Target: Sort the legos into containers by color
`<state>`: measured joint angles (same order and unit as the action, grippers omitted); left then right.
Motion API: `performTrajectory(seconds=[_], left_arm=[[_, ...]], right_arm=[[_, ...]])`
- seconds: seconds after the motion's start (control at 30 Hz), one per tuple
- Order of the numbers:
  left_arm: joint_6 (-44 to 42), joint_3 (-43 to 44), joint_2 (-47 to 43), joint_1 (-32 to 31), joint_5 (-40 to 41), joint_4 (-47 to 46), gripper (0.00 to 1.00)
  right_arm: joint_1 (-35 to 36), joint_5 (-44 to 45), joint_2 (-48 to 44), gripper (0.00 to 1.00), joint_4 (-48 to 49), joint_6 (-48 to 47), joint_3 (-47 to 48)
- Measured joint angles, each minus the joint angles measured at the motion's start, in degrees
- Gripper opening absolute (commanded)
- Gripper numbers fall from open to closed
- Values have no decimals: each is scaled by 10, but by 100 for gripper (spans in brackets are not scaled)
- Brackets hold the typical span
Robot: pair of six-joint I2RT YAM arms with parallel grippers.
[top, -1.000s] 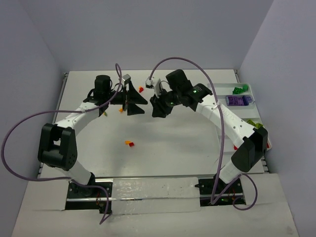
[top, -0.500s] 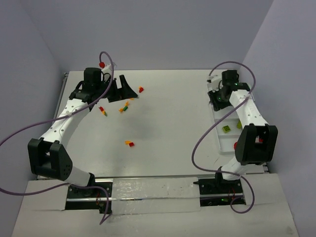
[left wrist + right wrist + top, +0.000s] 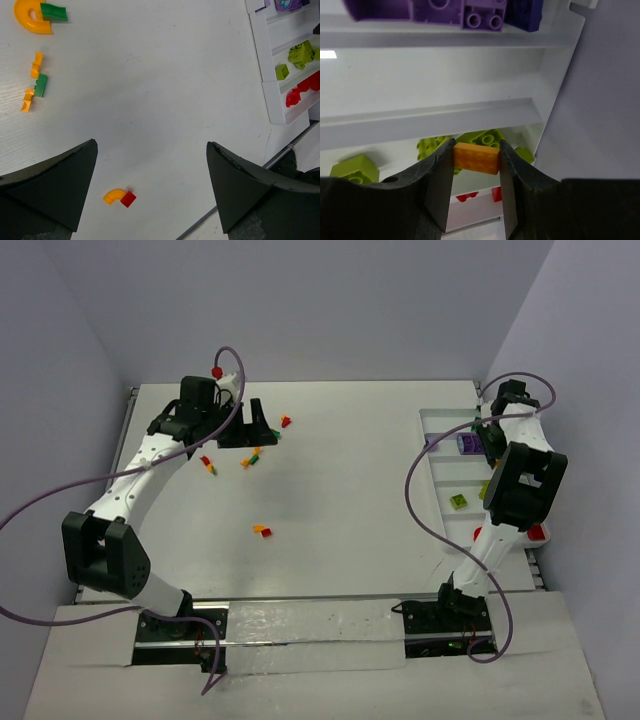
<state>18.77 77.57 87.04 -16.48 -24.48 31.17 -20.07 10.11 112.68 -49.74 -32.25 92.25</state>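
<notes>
My right gripper (image 3: 476,161) is shut on a small orange brick (image 3: 476,157) and holds it above the white divided tray (image 3: 420,75). It hangs over the bare compartment between the purple bricks (image 3: 470,12) and the lime ones (image 3: 355,169). Red bricks (image 3: 495,194) lie one compartment further. In the top view this gripper (image 3: 487,440) is over the tray's middle. My left gripper (image 3: 150,145) is open and empty above the table, well beyond a joined orange and red piece (image 3: 120,197). In the top view it (image 3: 258,425) hovers by the loose bricks (image 3: 250,458) at the far left.
Loose bricks lie at the far left: a red one (image 3: 285,421), a red and orange pair (image 3: 208,465), orange and green pieces (image 3: 35,80), and an orange ring with a green piece (image 3: 35,15). An orange-red piece (image 3: 262,530) lies mid-table. A clear strip (image 3: 310,635) runs along the near edge.
My right arm has swung from the middle of the table out to the tray at the right. My left arm drew back left, then shifted slightly right; its gripper stays open.
</notes>
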Motion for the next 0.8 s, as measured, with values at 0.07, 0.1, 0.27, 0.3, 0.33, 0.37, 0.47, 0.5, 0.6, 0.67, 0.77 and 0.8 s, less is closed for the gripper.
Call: performTrajectory(seconds=[0.07, 0.1, 0.27, 0.3, 0.33, 0.37, 0.47, 0.5, 0.6, 0.67, 0.77, 0.8], left_arm=[[-2, 2, 1, 0, 5, 3, 99], [-3, 3, 1, 0, 6, 4, 99], [-8, 4, 1, -1, 12, 4, 99], [-10, 4, 1, -1, 13, 4, 99], [-10, 4, 2, -1, 15, 4, 99], [-10, 4, 2, -1, 16, 4, 99], [-14, 4, 2, -1, 21, 5, 99], [-15, 4, 2, -1, 23, 5, 99], [-25, 4, 2, -2, 31, 9, 99], [-40, 4, 2, -3, 33, 17, 99], [-74, 4, 2, -3, 30, 34, 99], [-86, 5, 2, -3, 27, 42, 99]], right_arm=[[-4, 6, 17, 7, 3, 0, 13], [-6, 9, 24, 8, 5, 0, 15], [-10, 20, 46, 13, 7, 0, 21], [-10, 22, 50, 14, 7, 0, 25], [-10, 24, 56, 16, 8, 0, 31], [-10, 27, 63, 18, 9, 0, 38], [-11, 34, 80, 32, 11, -1, 58], [-11, 38, 85, 36, 12, -1, 64], [-12, 46, 97, 45, 13, -3, 76], [-12, 53, 104, 50, 12, -5, 82], [-12, 59, 106, 59, 11, -7, 89], [-12, 61, 106, 61, 10, -7, 91]])
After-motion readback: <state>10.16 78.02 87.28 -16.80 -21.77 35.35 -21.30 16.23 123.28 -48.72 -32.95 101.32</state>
